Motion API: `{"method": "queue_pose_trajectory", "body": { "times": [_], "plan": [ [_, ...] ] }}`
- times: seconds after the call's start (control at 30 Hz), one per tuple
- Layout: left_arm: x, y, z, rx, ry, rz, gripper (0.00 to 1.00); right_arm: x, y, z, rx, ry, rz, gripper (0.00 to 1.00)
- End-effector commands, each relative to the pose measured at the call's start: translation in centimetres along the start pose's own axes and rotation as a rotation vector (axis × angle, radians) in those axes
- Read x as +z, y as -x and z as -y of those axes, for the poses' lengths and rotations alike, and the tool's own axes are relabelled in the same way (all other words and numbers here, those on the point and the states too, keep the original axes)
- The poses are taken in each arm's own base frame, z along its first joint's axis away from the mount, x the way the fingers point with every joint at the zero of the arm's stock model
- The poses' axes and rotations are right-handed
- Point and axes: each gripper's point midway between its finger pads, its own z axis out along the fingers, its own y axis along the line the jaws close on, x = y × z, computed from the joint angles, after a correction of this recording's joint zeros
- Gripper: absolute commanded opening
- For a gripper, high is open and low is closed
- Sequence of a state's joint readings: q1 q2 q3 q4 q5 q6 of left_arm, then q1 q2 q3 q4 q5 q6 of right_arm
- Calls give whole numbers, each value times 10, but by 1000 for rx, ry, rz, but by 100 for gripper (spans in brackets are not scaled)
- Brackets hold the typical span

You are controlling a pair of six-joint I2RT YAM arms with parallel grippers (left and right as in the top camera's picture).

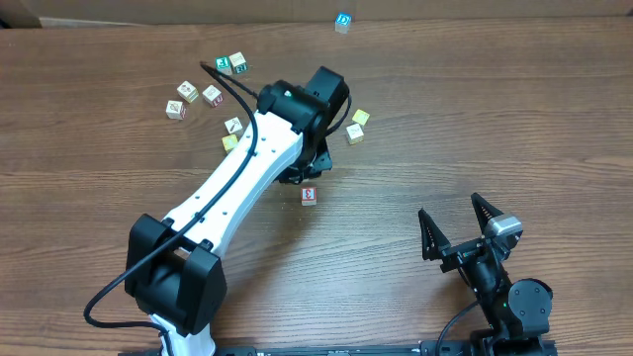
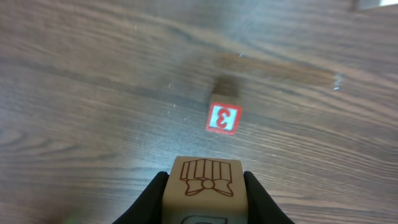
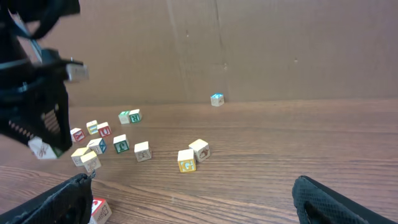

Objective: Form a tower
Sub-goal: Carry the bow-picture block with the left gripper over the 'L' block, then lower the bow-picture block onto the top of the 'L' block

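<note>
left pincer [image 2: 205, 186]: clamped on 1 brown-printed cube [image 2: 206, 176], near the red-marked cube [image 2: 223, 118]
right pincer [image 1: 449, 206]: spread wide, well apart from it

Bare surface [image 1: 415, 148] lies open right of and before the red-marked cube [image 1: 310, 195]. The left arm [image 1: 237, 188] bars its left side; loose cubes [image 1: 211, 95] crowd farther back-left, a yellow pair [image 1: 354, 133] seemingly well clear.

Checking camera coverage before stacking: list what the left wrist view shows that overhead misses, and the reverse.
Left wrist only: the cube pinched in the left claw, a brown drawing on its face. Overhead only: the open right claw, the scattered loose cubes, a blue-marked cube far off. Both: the red-framed cube lying alone on the table.
</note>
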State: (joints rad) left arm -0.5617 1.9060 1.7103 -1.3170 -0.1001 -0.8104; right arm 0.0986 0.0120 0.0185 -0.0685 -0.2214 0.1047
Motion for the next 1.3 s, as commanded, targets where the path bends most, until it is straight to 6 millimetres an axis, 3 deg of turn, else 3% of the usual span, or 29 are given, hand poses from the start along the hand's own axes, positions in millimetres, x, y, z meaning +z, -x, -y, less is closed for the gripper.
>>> {"method": "queue_pose_trajectory", "body": {
  "times": [0.0, 0.23, 0.4, 0.57, 0.9, 1.27],
  "plan": [
    [16, -13, -1, -24, 10, -42, 4, 0, -1, 1, 1, -3, 5, 100],
    [49, -18, 5, 5, -23, -38, 6, 0, -1, 1, 1, -3, 5, 100],
    [61, -17, 8, 31, -41, -20, 9, 0, -1, 1, 1, -3, 5, 100],
    [68, -14, 15, 130, -68, 10, 13, 0, -1, 1, 1, -3, 5, 100],
    [80, -18, 22, 156, -81, 27, 13, 0, -1, 1, 1, -3, 5, 100],
    [84, -11, 15, 182, -38, 72, 14, 0, -1, 1, 1, -3, 5, 100]
  ]
}}
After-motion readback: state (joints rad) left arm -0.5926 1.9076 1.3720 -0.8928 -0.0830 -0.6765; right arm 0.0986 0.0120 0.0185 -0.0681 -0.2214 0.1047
